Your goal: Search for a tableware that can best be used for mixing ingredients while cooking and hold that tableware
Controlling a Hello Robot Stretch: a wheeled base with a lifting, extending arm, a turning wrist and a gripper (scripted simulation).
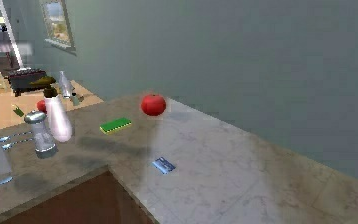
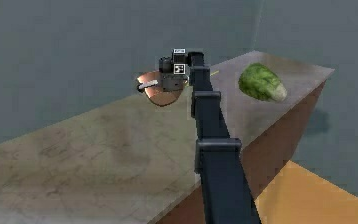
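A brown bowl [image 2: 165, 97] is noted right at the gripper [image 2: 147, 88] far end, by the counter [image 2: 87, 150] back edge; whether it is held cannot be told.

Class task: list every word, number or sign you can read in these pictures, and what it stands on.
None can be read.
White squares at the arm's end: black marks, no letters.
Flat green rectangle on the counter: too small to read.
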